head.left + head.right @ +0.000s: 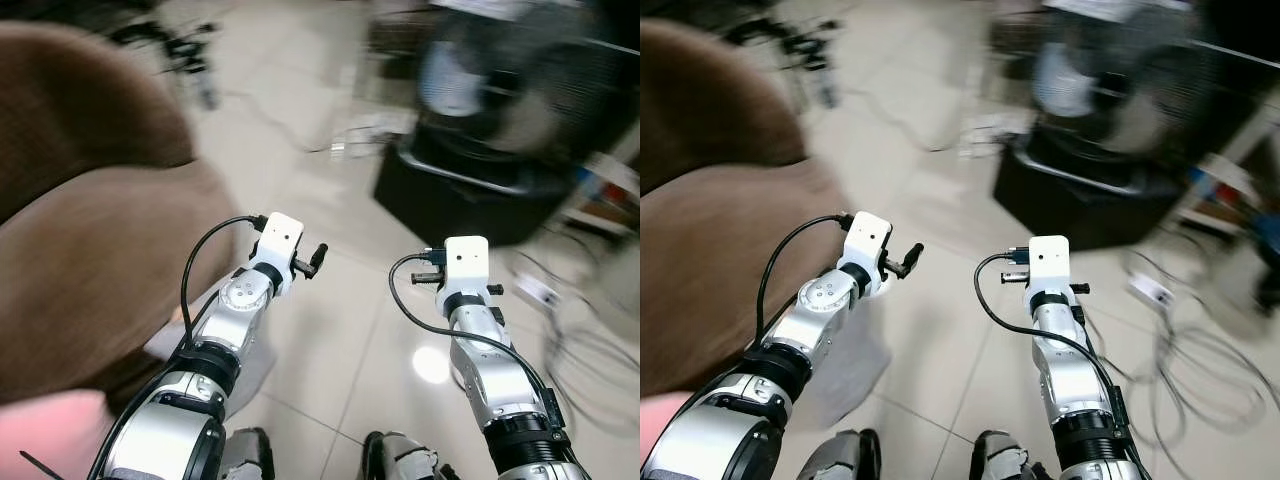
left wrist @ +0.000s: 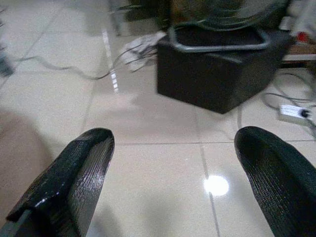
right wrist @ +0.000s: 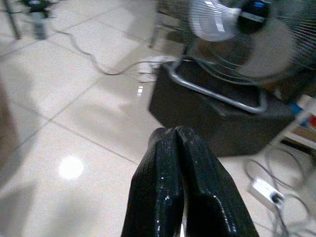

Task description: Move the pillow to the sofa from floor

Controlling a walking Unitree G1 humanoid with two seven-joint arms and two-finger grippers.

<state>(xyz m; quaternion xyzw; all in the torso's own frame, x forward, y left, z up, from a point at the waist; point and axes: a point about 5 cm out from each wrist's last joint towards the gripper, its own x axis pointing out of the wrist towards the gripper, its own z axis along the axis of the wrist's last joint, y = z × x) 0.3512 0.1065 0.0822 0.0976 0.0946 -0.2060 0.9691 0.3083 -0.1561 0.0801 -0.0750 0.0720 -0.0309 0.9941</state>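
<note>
Head views: both silver arms reach forward over the pale tiled floor (image 1: 330, 330). The brown sofa (image 1: 90, 240) fills the left side; a pink edge at the near left corner may be the pillow (image 1: 50, 425), though blur prevents certainty. A black box (image 1: 450, 195) bearing a fan (image 1: 500, 70) stands far right, with cables (image 1: 1200, 350) trailing beside it. Left wrist view: the left gripper (image 2: 173, 173) has its fingers (image 2: 74, 177) spread wide and empty above the tiles, the box beyond. Right wrist view: the right gripper (image 3: 177, 148) has its fingers pressed together, holding nothing, and the fan's grille shows more plainly.
</note>
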